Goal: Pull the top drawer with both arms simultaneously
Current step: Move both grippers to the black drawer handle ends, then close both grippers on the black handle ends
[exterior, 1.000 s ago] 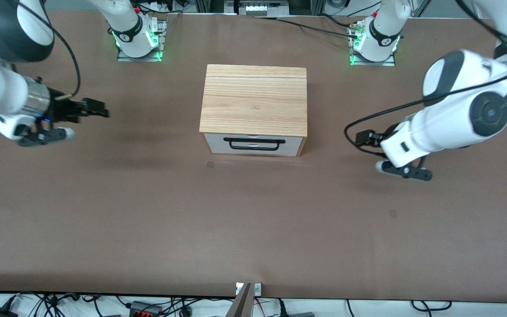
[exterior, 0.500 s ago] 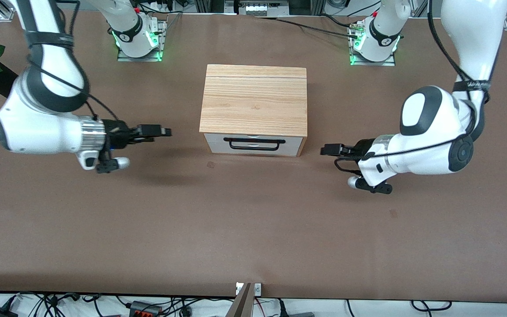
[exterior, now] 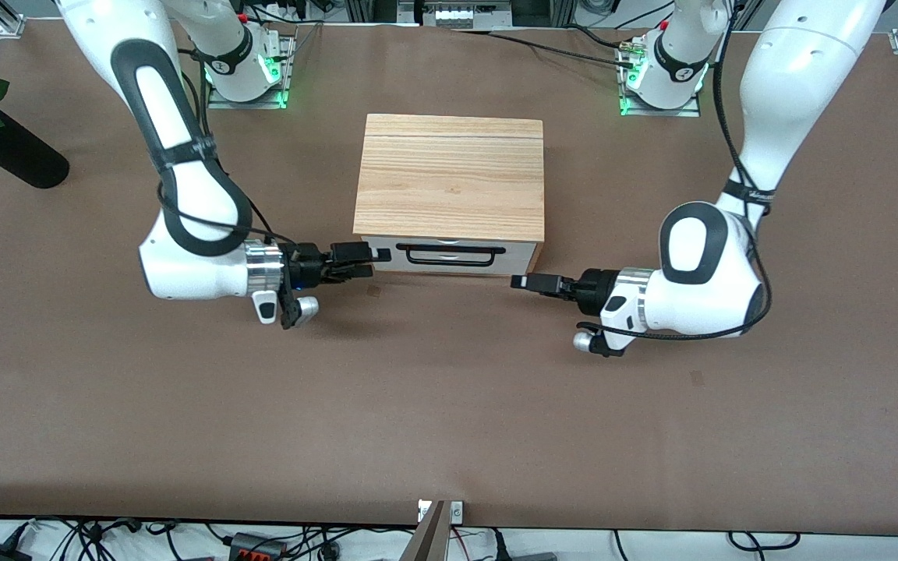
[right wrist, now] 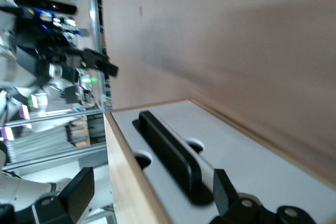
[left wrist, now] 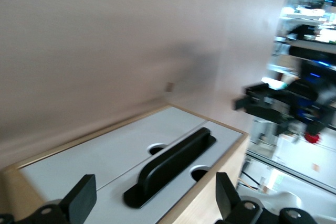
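Top drawer (exterior: 449, 251) shut in the cabinet (exterior: 449, 176), mid-surface. Left gripper (exterior: 525, 281) and right gripper (exterior: 361, 252) flank its front, jaws wide and empty (spread to admit the handle (exterior: 449, 255)), one per end for an even pull.

Both arms were glossy white w/ black joint bands, silver wrist rings, black cables; right gripper (exterior: 362, 256) & left gripper (exterior: 528, 281) black.
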`<state>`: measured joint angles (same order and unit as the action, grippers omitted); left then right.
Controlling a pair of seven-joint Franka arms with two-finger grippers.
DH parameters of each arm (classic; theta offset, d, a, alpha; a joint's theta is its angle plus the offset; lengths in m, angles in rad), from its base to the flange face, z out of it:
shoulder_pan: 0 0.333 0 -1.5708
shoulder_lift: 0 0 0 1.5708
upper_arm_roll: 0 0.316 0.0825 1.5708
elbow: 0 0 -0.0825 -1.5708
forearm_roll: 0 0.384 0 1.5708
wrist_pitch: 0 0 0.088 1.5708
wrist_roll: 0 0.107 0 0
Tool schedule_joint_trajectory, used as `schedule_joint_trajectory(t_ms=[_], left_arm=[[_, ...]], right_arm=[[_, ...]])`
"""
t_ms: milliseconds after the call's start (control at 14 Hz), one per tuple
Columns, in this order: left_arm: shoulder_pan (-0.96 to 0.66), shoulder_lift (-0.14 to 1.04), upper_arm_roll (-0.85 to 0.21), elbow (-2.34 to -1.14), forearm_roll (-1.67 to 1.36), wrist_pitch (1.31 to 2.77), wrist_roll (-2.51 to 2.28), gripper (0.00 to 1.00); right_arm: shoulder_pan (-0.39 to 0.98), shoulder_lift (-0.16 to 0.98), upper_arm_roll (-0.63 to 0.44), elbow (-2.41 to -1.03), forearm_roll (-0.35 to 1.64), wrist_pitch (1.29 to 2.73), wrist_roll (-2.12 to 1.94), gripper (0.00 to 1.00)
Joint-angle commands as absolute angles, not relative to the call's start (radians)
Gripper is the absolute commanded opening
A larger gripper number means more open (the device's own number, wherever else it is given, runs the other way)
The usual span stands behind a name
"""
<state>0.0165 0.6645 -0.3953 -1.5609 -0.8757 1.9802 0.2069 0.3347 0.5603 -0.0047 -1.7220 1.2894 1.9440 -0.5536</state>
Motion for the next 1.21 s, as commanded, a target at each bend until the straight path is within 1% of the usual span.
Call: schedule_joint_trajectory(t_ms=[0,143,286,357,429,500,571,643,786,857,1000,1143], left_arm=[[0.040,0.660,-0.408,-1.652,-1.038,1.996,0.394,1.00],[0.038,0.675,-0.408,-1.689,-1.129,1.990,0.466,1.00],[0.038,0.704,-0.408,-1.689,-1.135,1.988,0.479,0.99],[0.037,0.713,-0.408,-1.689,-1.138,1.988,0.498,0.96],[0.037,0.721,-0.408,-1.690,-1.147,1.988,0.521,0.95],[0.037,0.733,-0.408,-1.693,-1.187,1.985,0.546,0.93],[0.032,0.739,-0.408,-1.695,-1.215,1.973,0.573,0.84],[0.032,0.744,-0.408,-1.695,-1.221,1.968,0.584,0.75],[0.032,0.742,-0.410,-1.703,-1.221,1.965,0.584,0.58],[0.032,0.741,-0.410,-1.707,-1.221,1.965,0.586,0.55],[0.031,0.741,-0.411,-1.712,-1.233,1.965,0.584,0.47],[0.032,0.741,-0.431,-1.736,-1.275,1.967,0.587,0.45]], right_arm=[[0.370,0.551,-0.011,-1.778,1.426,1.979,-0.658,1.00],[0.371,0.554,-0.009,-1.825,1.530,1.971,-0.748,1.00],[0.371,0.558,-0.009,-1.861,1.560,1.968,-0.811,1.00],[0.371,0.563,-0.009,-1.871,1.560,1.965,-0.831,1.00],[0.371,0.563,-0.003,-1.882,1.562,1.965,-0.833,1.00],[0.368,0.563,0.001,-1.887,1.562,1.965,-0.834,0.94],[0.370,0.564,0.002,-1.888,1.562,1.959,-0.834,0.88],[0.370,0.566,0.002,-1.888,1.562,1.954,-0.833,0.77],[0.368,0.569,0.003,-1.888,1.562,1.930,-0.833,0.59],[0.362,0.584,0.003,-1.887,1.565,1.893,-0.833,0.51],[0.354,0.604,0.002,-1.888,1.627,1.826,-0.848,0.51],[0.356,0.615,0.002,-1.885,1.641,1.828,-0.879,0.51]])
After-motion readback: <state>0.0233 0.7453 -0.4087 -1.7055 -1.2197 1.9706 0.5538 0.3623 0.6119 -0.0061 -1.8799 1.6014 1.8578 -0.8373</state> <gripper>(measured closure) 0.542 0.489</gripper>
